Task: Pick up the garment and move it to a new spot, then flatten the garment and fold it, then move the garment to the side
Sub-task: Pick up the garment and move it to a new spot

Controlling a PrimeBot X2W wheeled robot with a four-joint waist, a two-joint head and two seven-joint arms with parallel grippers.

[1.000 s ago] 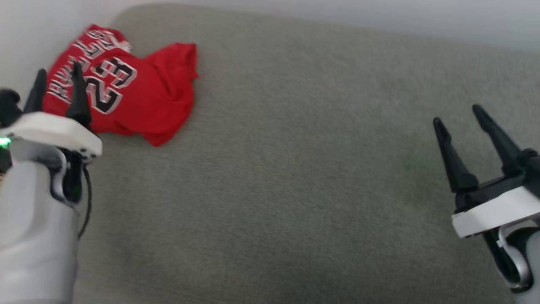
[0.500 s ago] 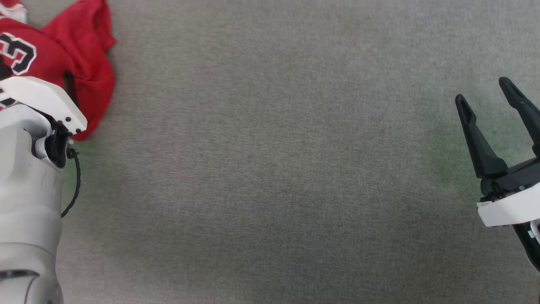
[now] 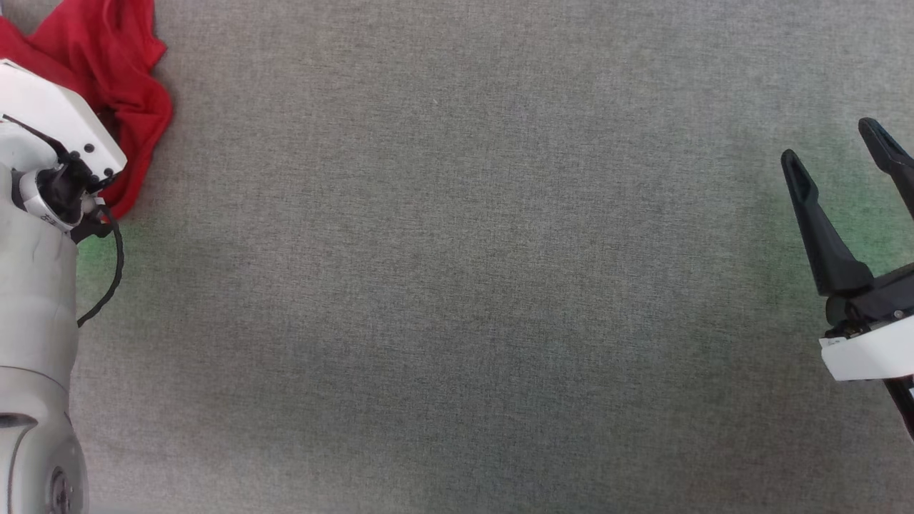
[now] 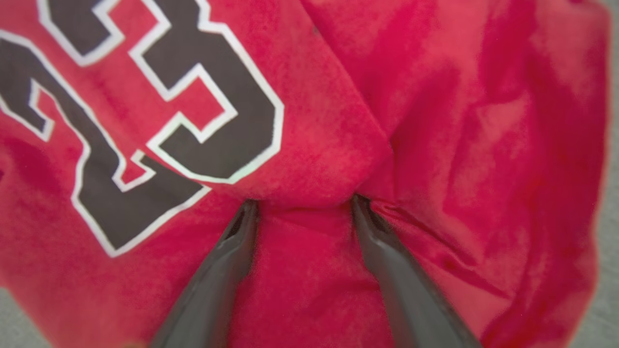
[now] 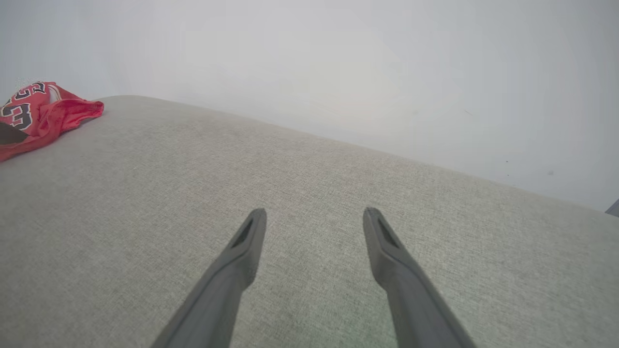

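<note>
— Two grippers; how do they stand?
— Both spread wide. The left gripper (image 4: 304, 203) has its fingertips tucked under a fold of the garment (image 4: 314, 145), red cloth bunched between them, the black 23 up to its left.
— And the other?
— The right gripper (image 5: 314, 212) hovers over the grey cushion (image 5: 145, 193), holding nothing, with the garment well apart to its upper left.

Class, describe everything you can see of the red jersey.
The jersey is soft red cloth with a black, white-outlined 23. It lies crumpled and creased at the far left of the grey fabric surface. The open left hand straddles a bunched fold, its tips pressed into the cloth.
</note>
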